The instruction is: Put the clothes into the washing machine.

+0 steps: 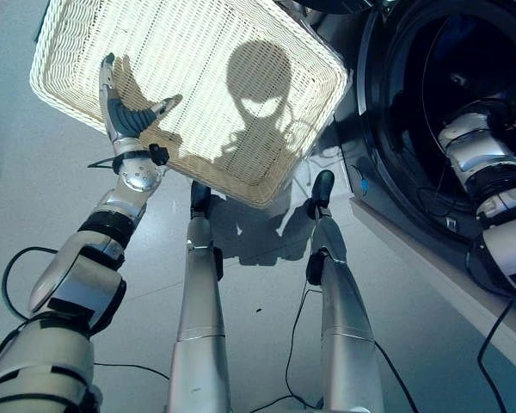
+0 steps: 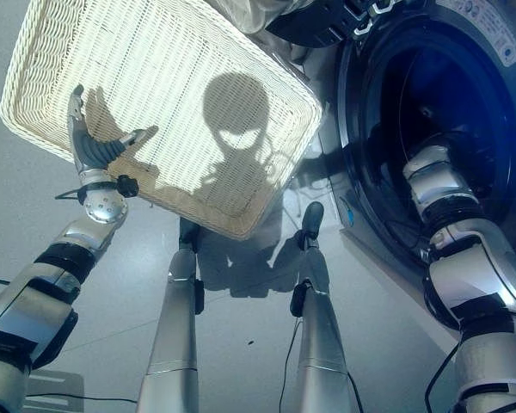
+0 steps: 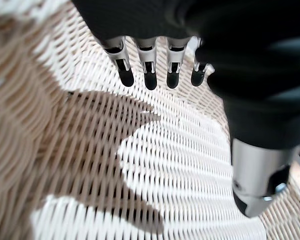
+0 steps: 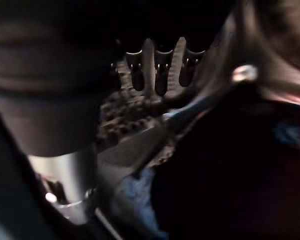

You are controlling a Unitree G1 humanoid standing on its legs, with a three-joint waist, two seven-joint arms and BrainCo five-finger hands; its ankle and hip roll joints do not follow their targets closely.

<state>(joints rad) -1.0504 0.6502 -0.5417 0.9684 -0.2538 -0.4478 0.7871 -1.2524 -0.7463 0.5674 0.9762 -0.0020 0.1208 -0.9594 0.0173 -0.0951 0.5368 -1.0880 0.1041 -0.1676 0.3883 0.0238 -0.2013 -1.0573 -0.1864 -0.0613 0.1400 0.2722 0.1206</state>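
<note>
Left robot hand (image 1: 125,112) spread over basket (image 1: 267,172), right robot hand (image 4: 157,75) relaxed inside drum (image 2: 447,112)

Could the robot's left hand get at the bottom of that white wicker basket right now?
Probably yes: the left hand hangs open just above the wicker basket, and nothing lies between its fingers and the weave.

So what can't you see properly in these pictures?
- Right hand: reaches into the dark washing machine; in the eye views the drum hides it, and its wrist view is too dim to tell whether it holds anything.
- Clothes in the drum: a bluish patch shows in the right wrist view, too blurred to name.
- Basket: far end cut off by the top edge; left hand open over it.
</note>
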